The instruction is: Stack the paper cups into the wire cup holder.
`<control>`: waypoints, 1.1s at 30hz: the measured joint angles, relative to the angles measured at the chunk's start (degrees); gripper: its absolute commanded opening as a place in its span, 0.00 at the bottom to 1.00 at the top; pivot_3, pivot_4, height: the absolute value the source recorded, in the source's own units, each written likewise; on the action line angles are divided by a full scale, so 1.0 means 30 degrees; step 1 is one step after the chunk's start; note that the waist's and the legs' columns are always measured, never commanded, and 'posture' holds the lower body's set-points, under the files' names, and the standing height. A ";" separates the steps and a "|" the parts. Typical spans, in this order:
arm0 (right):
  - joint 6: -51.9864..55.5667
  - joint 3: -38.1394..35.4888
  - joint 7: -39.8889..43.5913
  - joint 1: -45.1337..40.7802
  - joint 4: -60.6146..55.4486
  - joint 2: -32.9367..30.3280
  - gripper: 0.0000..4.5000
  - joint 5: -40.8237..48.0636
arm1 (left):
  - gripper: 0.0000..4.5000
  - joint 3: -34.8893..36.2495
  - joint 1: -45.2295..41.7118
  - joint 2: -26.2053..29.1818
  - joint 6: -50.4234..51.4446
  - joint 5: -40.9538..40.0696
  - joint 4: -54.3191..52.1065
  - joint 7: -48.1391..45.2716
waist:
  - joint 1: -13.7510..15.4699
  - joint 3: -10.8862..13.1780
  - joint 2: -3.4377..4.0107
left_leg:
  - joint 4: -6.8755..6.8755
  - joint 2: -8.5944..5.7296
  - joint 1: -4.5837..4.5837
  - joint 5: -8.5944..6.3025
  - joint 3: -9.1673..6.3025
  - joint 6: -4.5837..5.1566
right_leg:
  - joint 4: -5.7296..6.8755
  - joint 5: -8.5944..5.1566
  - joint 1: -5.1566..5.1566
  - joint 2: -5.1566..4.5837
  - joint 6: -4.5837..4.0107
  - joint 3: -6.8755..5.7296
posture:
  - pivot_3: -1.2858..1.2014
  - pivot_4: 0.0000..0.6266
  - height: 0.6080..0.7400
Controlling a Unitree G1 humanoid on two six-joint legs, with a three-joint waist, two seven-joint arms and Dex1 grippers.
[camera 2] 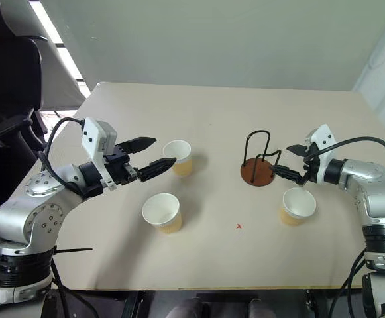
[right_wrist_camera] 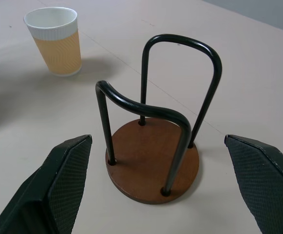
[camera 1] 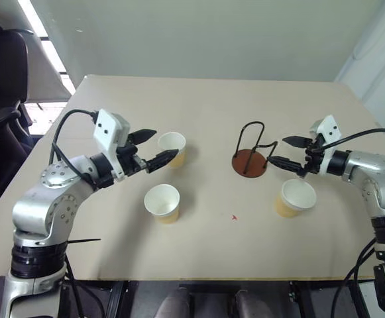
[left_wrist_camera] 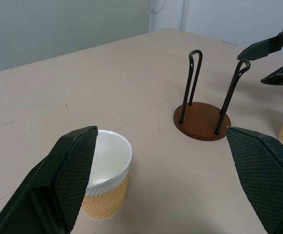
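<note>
On the surface (camera 1: 205, 119) we find the wire cup holder (camera 1: 250, 159) right of centre in the frame, with one paper cup (camera 1: 172, 148) to its left and a second cup (camera 1: 162, 203) below that one, nearer the bottom edge. A third cup (camera 1: 295, 197) stands at the lower right of the holder. We see the left gripper (camera 1: 158, 147) just left of the upper cup, and the right gripper (camera 1: 281, 151) just right of the holder, above the third cup.
</note>
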 measured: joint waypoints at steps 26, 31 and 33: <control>0.0708 -0.0058 0.0063 0.0214 -0.0641 -0.0718 1.00 0.0024 | 1.00 -0.1266 -0.0578 0.0576 -0.0388 0.0123 0.0918 -0.1673 | -0.0010 0.0000 0.0000 | 0.0000 0.0015 -0.0003 0.0000 -0.0013 -0.0012 | -0.0009 -0.0003 0.0013 0.0011 -0.0006 -0.0014 | 0.52 0.24 1.00; 0.1298 -0.0197 0.0169 0.0778 -0.1096 -0.1152 1.00 0.0290 | 1.00 -0.2005 -0.2175 0.1734 -0.0724 0.0797 0.2336 -0.3712 | -0.0001 0.0000 0.0000 | 0.0000 0.0014 -0.0006 -0.0001 -0.0016 -0.0013 | -0.0014 -0.0003 0.0013 0.0009 -0.0006 -0.0013 | 0.52 0.24 1.00; 0.1405 -0.0199 0.0210 0.0887 -0.1231 -0.1199 1.00 0.0381 | 1.00 -0.2087 -0.2735 0.1824 -0.0824 0.0841 0.2715 -0.4330 | -0.0021 0.0001 0.0000 | -0.0001 0.0013 -0.0010 -0.0001 -0.0015 -0.0014 | -0.0016 -0.0003 0.0012 0.0008 -0.0005 -0.0012 | 0.52 0.24 1.00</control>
